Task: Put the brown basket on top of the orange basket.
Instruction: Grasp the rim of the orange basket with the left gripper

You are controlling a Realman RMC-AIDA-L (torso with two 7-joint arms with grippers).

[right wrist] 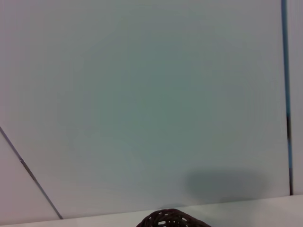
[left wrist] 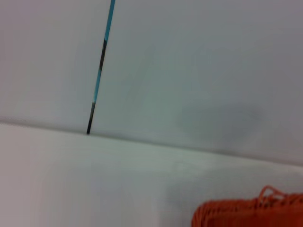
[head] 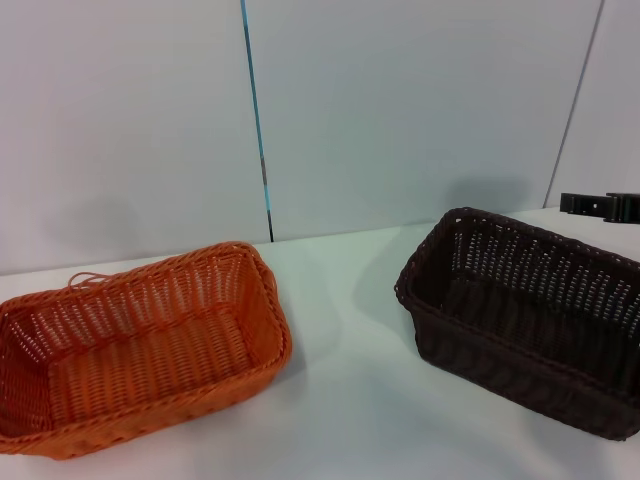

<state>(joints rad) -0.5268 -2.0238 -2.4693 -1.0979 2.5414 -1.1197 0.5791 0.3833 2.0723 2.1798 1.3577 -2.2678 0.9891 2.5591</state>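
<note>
On the worktop's (head: 340, 400) right side I saw the brown basket (head: 530, 320) sitting flat, neither end raised. Well apart to its left sat the orange basket (head: 140, 345), upright, not yet stacked. I could not tell either end effector's state.

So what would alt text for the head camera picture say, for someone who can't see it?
Two empty woven baskets sit apart on a white table: the orange basket on the left, the brown basket on the right, not yet stacked. A plain pale wall stands behind, and a dark object pokes in at the right edge beyond the brown basket.
</note>
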